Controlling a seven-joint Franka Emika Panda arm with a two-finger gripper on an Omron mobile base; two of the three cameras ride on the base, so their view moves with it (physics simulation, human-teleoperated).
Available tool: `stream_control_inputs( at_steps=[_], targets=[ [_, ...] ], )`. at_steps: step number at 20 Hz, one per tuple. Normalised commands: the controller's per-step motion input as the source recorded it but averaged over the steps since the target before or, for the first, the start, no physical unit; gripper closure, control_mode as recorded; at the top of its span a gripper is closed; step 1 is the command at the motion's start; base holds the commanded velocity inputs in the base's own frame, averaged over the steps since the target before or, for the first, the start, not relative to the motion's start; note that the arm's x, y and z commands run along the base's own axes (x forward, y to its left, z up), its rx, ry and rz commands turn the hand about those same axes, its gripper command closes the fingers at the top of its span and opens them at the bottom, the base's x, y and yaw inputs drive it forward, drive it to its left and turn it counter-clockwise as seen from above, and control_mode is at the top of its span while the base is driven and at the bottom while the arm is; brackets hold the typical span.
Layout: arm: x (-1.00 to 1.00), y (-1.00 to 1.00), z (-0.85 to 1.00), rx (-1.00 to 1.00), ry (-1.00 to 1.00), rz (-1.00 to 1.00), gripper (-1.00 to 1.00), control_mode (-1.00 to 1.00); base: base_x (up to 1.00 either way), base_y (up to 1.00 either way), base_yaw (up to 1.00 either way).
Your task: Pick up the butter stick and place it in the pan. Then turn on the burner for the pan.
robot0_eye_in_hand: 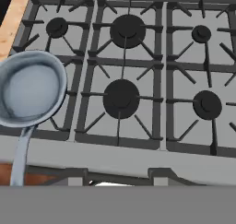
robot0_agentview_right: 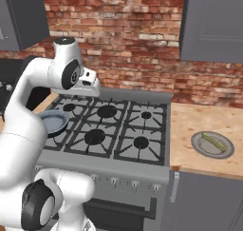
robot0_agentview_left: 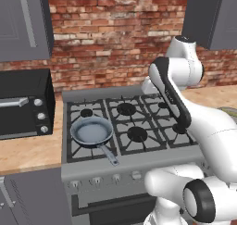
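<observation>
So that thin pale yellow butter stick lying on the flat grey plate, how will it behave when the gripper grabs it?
The thin pale yellow butter stick looks short and slim, so probably light. It lies flat on the flat grey plate, so it is unlikely to tip. A squeeze might dent it, and it could slip.

The pan [robot0_agentview_right: 51, 121] is partly hidden behind the white arm in the right base view. In the hand view its rim [robot0_eye_in_hand: 32, 88] is cut by the left edge. The microwave [robot0_agentview_left: 24, 103] runs off the left edge.
</observation>
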Motion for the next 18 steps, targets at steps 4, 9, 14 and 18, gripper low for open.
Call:
stream_control_inputs(
  at_steps=[4, 9, 14, 18],
  targets=[
    [-0.07, -0.05, 0.00, 0.00, -0.02, 0.00, -1.00, -1.00, 0.00, 0.00, 0.00],
    [-0.23, -0.66, -0.03, 0.00, -0.12, -0.05, -1.00, -1.00, 0.00, 0.00, 0.00],
    [-0.31, -0.96, -0.12, 0.08, -0.01, -0.09, -1.00, -1.00, 0.00, 0.00, 0.00],
    [-0.27, -1.00, -0.17, 0.07, 0.00, -0.07, -1.00, -1.00, 0.00, 0.00, 0.00]
  ],
)
